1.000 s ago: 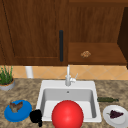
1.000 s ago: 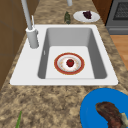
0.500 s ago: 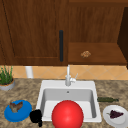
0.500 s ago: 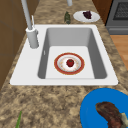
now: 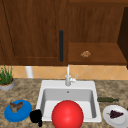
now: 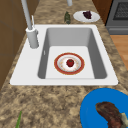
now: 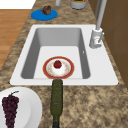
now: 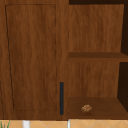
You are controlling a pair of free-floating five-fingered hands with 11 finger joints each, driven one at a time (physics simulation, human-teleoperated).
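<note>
— Start at the left. What sits there?

— A potted plant at the far end of the speckled stone counter. Nearer the front lies a blue plate with a lump of brown food on it.

— And the hand?

— The left hand hangs just right of that plate, between its rim and the white sink. So the plate lies to the hand's left, close by, and the food a little farther left and back. Whether the hand is clenched or loose I cannot tell; it grasps nothing that I can see.

— Any long axis to mind?

— The plate is round, so none. From the left side the food looks oblong, running slantwise across the plate.

— Go on rightward.

— The faucet stands at the back rim. In the basin sits a red-rimmed plate with a small red fruit at its middle. The front camera has a big red round shape low before the basin; what it is I cannot tell.

— Past the sink?

— A dark green bottle lies on its side, then a white plate bearing grapes.

— Above?

— A wooden cabinet door with a dark handle, and an open shelf holding one small brown thing.
</note>
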